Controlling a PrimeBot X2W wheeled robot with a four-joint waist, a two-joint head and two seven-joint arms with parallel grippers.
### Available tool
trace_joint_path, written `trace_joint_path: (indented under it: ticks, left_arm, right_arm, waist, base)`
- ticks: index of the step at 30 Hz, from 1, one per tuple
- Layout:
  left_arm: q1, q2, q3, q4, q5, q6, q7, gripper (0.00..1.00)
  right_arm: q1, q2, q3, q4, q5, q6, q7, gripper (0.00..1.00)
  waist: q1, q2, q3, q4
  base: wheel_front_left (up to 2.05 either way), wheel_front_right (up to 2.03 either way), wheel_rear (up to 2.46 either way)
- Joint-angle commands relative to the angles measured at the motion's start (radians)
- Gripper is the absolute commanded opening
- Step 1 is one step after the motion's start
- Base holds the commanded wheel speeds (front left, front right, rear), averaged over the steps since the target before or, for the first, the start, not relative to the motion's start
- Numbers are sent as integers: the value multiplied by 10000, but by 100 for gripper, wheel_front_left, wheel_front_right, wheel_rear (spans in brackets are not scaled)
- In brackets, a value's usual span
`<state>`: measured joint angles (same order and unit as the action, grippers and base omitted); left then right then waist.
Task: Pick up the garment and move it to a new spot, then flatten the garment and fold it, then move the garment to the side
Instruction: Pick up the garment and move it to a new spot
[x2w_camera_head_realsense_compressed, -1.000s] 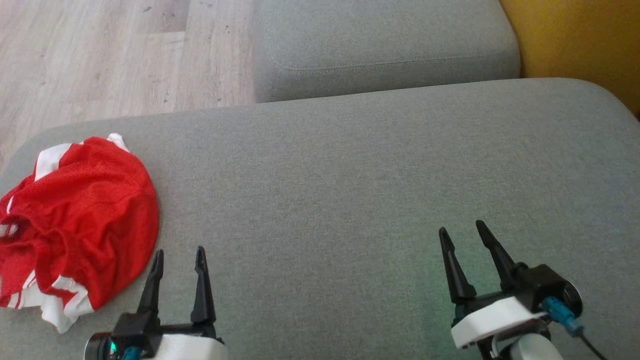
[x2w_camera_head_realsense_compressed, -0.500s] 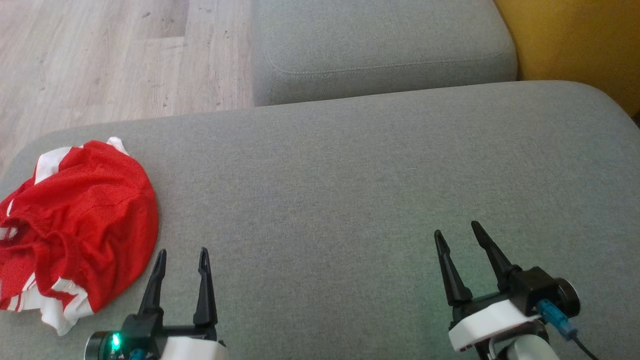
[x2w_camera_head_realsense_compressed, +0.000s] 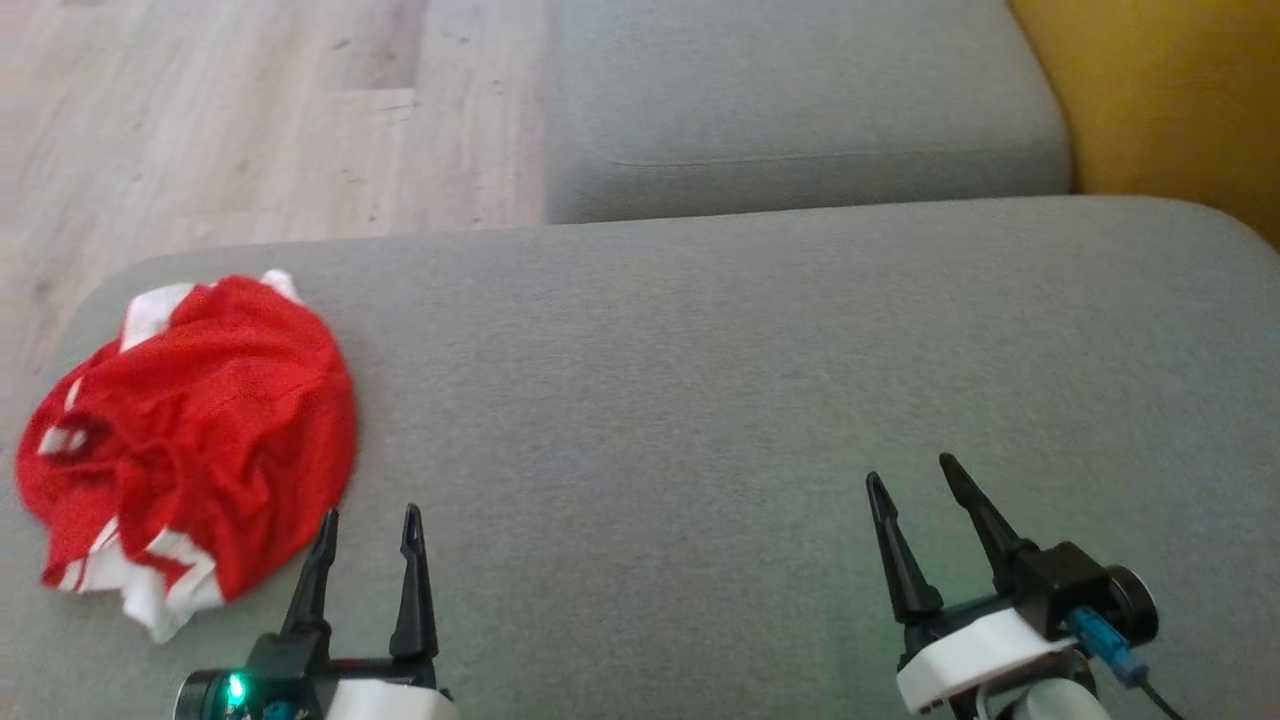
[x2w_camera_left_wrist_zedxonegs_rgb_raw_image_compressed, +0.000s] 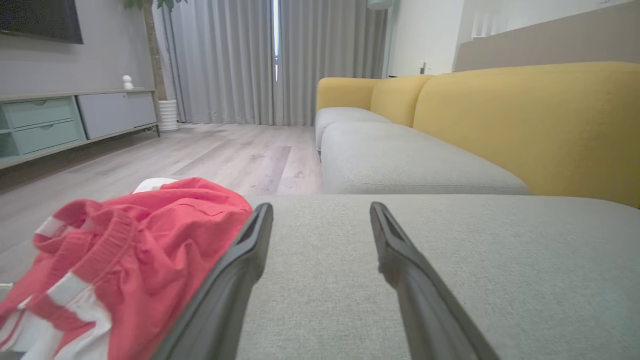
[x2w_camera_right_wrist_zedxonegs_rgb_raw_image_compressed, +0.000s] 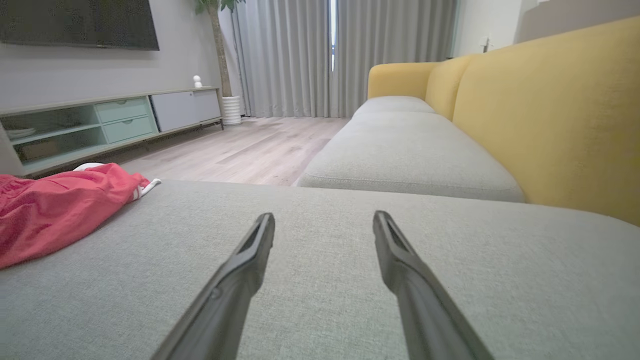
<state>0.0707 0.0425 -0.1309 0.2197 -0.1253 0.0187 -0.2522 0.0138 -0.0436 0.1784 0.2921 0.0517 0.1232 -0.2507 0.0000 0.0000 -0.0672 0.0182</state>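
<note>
Staging for the pickup, nothing grasped yet.
Left gripper (x2w_camera_head_realsense_compressed: 370, 513) and right gripper (x2w_camera_head_realsense_compressed: 910, 470) hang over the seat cushion's (x2w_camera_head_realsense_compressed: 700, 400) near edge, both jaws spread and empty; red-and-white garment (x2w_camera_head_realsense_compressed: 200, 430) lies bunched at the cushion's left end. Next, I'd say: left gripper reaches over, closes on a fold, lifts.

I see a red garment (x2w_camera_head_realsense_compressed: 200, 430) with white stripes, a plain grey sofa seat (x2w_camera_head_realsense_compressed: 700, 400), a yellow sofa back (x2w_camera_head_realsense_compressed: 1170, 90), a pale wood floor (x2w_camera_head_realsense_compressed: 200, 120), and my left hand (x2w_camera_head_realsense_compressed: 370, 513) and right hand (x2w_camera_head_realsense_compressed: 910, 470), both black with white bases.
</note>
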Motion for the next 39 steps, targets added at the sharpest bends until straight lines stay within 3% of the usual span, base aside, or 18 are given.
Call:
trace_joint_path:
  ticks: [1,14,17,26,32,35,39]
  left_arm:
    - [-198,77,270,-307,-75,66,-95,100]
    - [282,77,943,-454,297,-29,-95,100]
    - [404,77,1170,-555,353,-4,-95,100]
    - [6,182,1854,-1460,573,-86,-95,100]
    - [-1559,652,2148,-2328,758,-207,-95,100]
    - [-2833,944,2225,-1804,669,-336,-38,100]
    - [-5018,1182,2120,-479,390,-586,1049,100]
  right_arm:
    - [-219,-66,240,-293,-53,75,-111,100]
    - [146,-66,620,-277,154,75,-111,100]
    - [189,-66,659,-274,187,75,-111,100]
    - [254,-66,658,-315,-65,75,-111,100]
    - [-29,-239,371,-428,-692,75,-111,100]
    - [-269,-646,209,-614,-828,75,-111,100]
    - [-559,-1315,-35,-986,-917,75,-111,100]
  waist:
    - [0,0,-83,385]
    - [0,0,-355,3223]
    - [0,0,-371,3560]
    - [0,0,60,3950]
    - [0,0,1249,4013]
    - [0,0,1974,4043]
    - [0,0,2937,4128]
  base:
    - [0,0,0]
    - [0,0,0]
    - [0,0,0]
    - [0,0,0]
    - [0,0,0]
    - [0,0,0]
    - [0,0,0]
